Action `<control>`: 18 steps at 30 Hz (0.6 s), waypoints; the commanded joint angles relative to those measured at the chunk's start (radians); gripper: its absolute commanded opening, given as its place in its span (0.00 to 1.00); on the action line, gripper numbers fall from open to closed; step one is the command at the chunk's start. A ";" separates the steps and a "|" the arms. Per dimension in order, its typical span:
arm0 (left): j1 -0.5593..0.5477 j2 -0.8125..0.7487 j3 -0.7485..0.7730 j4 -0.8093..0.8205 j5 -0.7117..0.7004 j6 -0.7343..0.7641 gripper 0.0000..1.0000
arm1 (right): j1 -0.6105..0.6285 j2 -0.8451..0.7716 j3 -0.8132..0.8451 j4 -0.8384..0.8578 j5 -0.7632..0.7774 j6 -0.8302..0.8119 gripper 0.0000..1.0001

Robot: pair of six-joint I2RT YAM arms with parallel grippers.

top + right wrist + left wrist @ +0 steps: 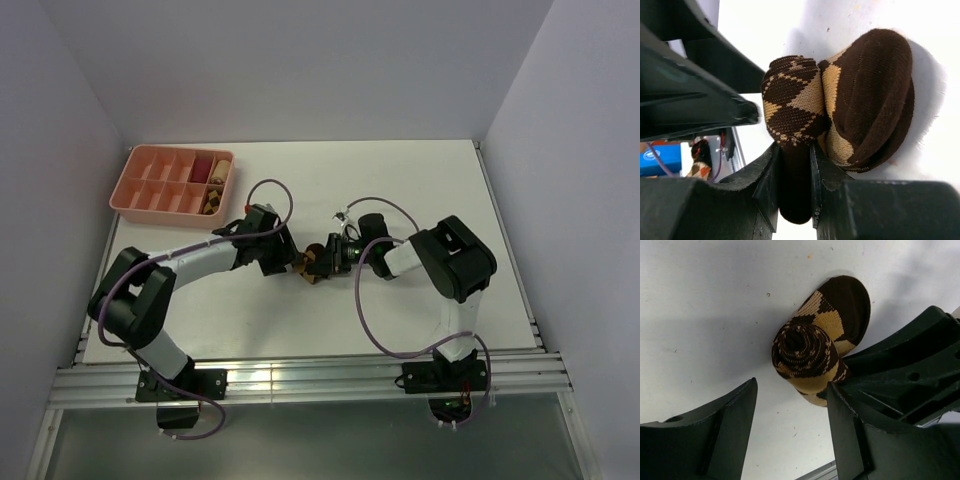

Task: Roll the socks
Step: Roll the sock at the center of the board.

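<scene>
Where both arms meet mid-counter, the socks [820, 340] sit as one knit bundle: dark brown fabric with tan-orange argyle diamonds, fine ribbed weave visible up close. One end is wound into a tight cylinder, and its coil face shows concentric brown and tan rings in the left wrist view. The other end is a flat, rounded dark-brown lobe lying on the counter [420, 180] and touching the roll. Right gripper [794, 167]: jaws narrow, pinching a plain dark-brown fold of fabric that comes off the roll. Left gripper [792, 386]: jaws wide, nothing clamped, roll just past the tips, one finger against the roll's side and the other apart from it. Counter is matte white and smooth, with a few small specks. Far left corner: pink plastic tray [125, 190], rectangular, rounded rim, split into small compartments in two rows. Back row, right end: a reddish roll [203, 166] and a beige roll [222, 163], one per compartment, side by side. Front row, right end: a brown-and-tan patterned bundle [212, 201]. Purple cables [365, 320] loop off both arms.
</scene>
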 commanded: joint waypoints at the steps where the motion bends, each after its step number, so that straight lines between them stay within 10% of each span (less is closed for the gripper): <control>1: -0.004 0.035 0.033 0.054 -0.006 -0.008 0.63 | 0.008 0.082 -0.022 -0.221 0.022 -0.028 0.01; 18: -0.013 0.185 0.084 -0.057 -0.052 0.035 0.62 | 0.013 -0.205 0.041 -0.533 0.299 -0.196 0.51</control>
